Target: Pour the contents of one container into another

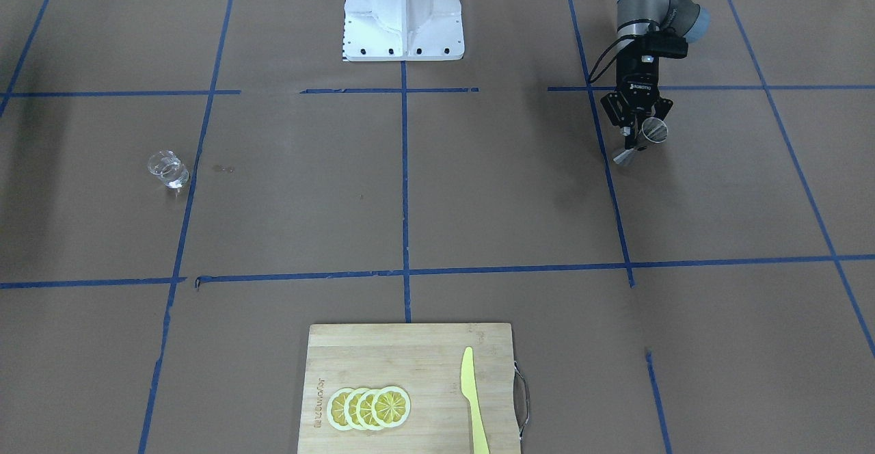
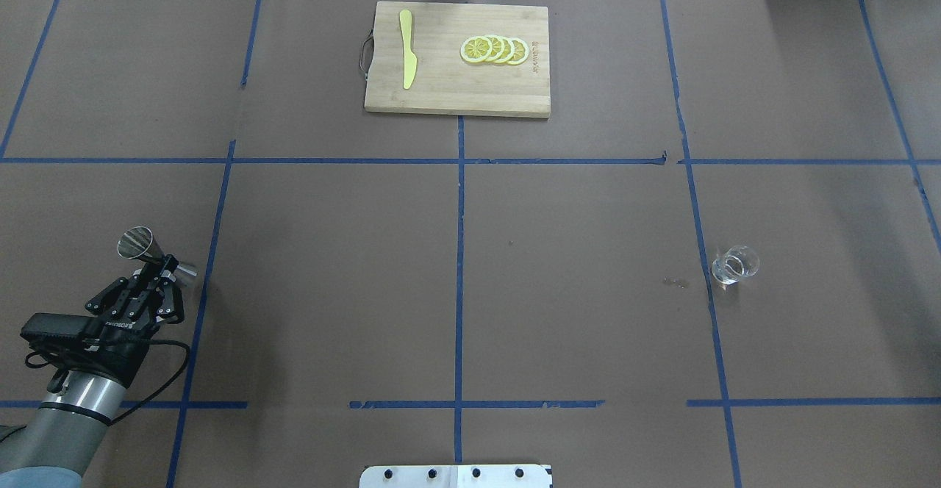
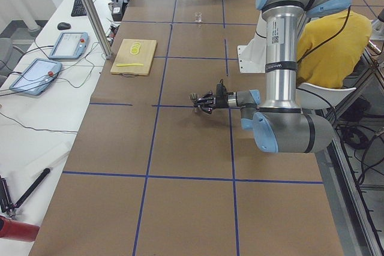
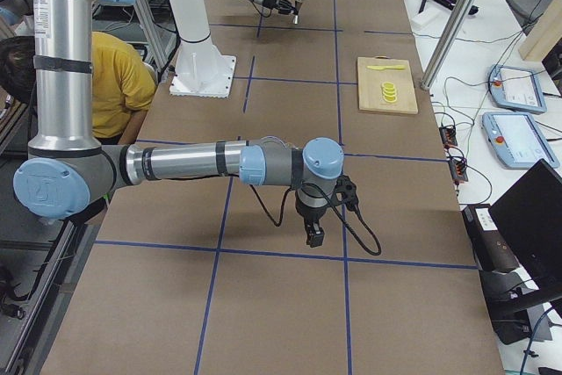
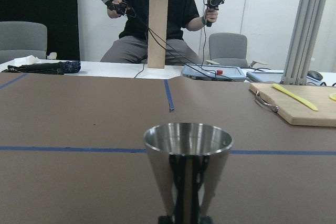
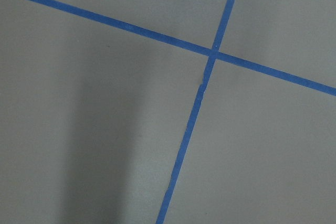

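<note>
The steel hourglass jigger is held upright just above my left side of the table, and my left gripper is shut on its narrow waist, reaching in level from the side. In the left wrist view its open top cone fills the lower middle. The front-facing view shows the same jigger in that gripper. The clear glass cup stands alone far off on the right side, also visible as the cup. My right gripper hangs low over bare paper, fingers down; I cannot tell whether it is open or shut.
A wooden cutting board at the far middle edge carries lemon slices and a yellow knife. The robot base sits at the near edge. A small wet spot lies beside the cup. Operators sit beyond the table.
</note>
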{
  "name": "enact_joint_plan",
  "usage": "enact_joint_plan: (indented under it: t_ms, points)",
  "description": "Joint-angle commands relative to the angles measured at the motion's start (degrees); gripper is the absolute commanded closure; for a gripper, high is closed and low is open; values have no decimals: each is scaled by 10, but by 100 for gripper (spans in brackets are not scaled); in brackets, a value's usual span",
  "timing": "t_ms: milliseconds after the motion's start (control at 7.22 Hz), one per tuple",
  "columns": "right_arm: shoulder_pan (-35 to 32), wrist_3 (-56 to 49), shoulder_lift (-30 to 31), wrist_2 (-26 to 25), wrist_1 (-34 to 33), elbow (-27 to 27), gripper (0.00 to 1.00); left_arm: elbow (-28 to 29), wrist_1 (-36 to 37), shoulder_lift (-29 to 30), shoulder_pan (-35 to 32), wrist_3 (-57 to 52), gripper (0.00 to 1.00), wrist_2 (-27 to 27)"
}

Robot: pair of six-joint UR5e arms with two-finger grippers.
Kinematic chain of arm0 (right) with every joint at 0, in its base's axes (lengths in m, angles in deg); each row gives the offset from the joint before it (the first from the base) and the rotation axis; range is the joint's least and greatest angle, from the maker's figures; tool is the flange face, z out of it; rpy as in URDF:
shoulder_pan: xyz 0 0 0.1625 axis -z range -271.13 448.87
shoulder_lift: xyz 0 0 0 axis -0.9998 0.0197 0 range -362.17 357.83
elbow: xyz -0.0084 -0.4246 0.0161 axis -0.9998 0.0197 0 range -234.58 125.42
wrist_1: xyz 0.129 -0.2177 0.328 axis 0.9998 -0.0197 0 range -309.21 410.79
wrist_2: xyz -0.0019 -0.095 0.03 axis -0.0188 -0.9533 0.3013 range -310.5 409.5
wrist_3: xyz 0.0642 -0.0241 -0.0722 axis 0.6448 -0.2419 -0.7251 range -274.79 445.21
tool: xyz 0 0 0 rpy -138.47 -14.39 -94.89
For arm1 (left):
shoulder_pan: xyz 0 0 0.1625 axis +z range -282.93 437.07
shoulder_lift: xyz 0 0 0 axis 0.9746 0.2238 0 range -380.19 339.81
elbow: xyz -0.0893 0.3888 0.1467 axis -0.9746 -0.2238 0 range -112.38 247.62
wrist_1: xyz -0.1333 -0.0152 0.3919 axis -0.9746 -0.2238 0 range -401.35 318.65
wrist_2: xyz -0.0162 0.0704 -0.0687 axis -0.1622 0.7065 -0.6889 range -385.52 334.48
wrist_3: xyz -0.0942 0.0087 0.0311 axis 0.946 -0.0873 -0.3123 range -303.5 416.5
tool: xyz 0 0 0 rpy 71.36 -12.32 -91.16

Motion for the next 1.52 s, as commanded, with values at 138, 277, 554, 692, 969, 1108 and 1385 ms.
enact_joint_plan:
  t_ms: [138,277,554,692,969,1108,1385]
  points:
    - [0,0,0,1,0,-4,0,-1,-196,5,0,-208,100,0]
    - [0,1,0,1,4,-2,0,-1,-215,25,0,-257,100,0]
    - [0,3,0,2,23,1,0,1,-214,45,7,-308,100,0]
    - [0,2,0,2,23,0,0,-2,-237,86,3,-414,100,-2]
    - [0,2,0,2,24,-7,0,-6,-286,137,7,-550,100,-25]
    - [0,1,0,2,35,-11,0,-15,-285,141,1,-567,100,-76]
    - [0,5,11,3,140,1,0,-22,-290,160,-23,-570,100,-151]
